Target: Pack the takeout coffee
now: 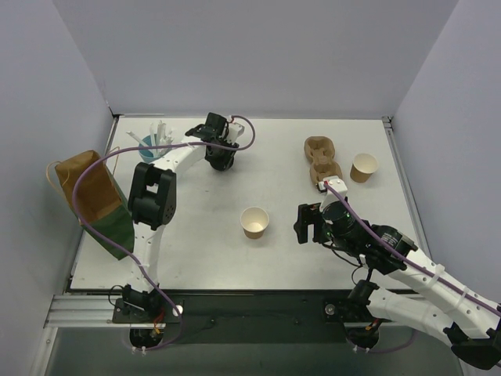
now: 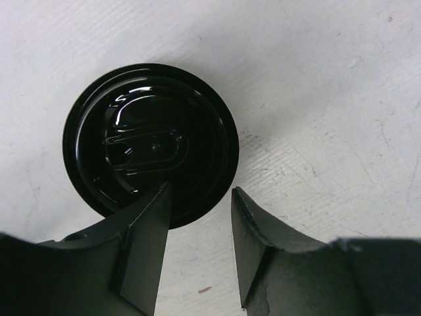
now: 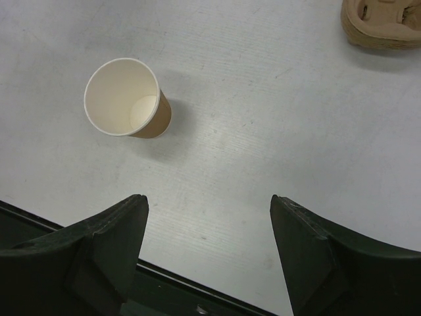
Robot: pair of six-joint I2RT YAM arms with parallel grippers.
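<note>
The takeout coffee's round black plastic lid lies just ahead of my left tool, which is half open and empty, one finger overlapping its rim.

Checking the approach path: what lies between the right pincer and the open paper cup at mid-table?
Nothing: only bare table separates the right pincer from the cup, clearest in the right wrist view.
</note>
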